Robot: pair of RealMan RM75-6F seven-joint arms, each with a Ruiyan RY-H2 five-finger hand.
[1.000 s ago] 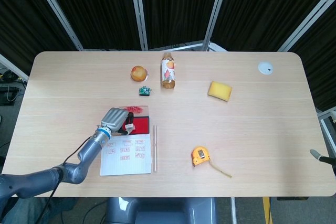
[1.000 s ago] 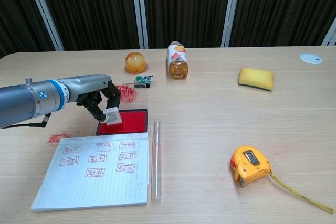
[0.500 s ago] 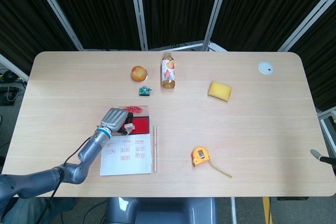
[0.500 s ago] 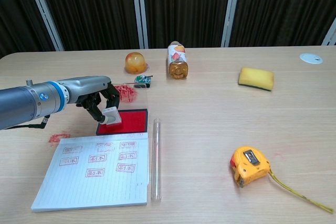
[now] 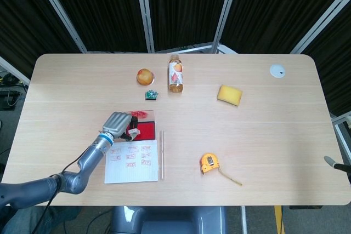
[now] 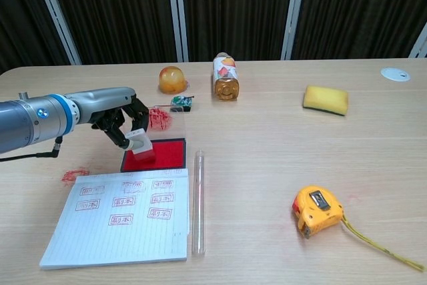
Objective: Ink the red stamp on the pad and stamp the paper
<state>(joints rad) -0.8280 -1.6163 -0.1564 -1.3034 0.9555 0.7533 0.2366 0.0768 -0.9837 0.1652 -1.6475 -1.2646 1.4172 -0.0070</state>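
Note:
My left hand (image 6: 119,119) (image 5: 117,123) grips the stamp (image 6: 139,142), a small white block with a red base. It holds the stamp tilted just above the left part of the red ink pad (image 6: 165,155) (image 5: 145,130). The white lined paper (image 6: 117,228) (image 5: 131,167) lies in front of the pad and carries several red stamp marks on its upper half. The pad's clear lid (image 6: 161,117), smeared red, lies behind the pad. Only a grey sliver of the right hand (image 5: 329,161) shows at the right edge of the head view.
A clear tube (image 6: 197,201) lies along the paper's right edge. A yellow tape measure (image 6: 317,210) sits front right, a yellow sponge (image 6: 325,99) back right. A bottle (image 6: 225,77), an orange dome (image 6: 171,79) and a small green part (image 6: 179,103) stand behind the pad.
My left hand has lifted the stamp slightly off the ink pad and tipped it, drawing back a little to the left. Nothing else moved.

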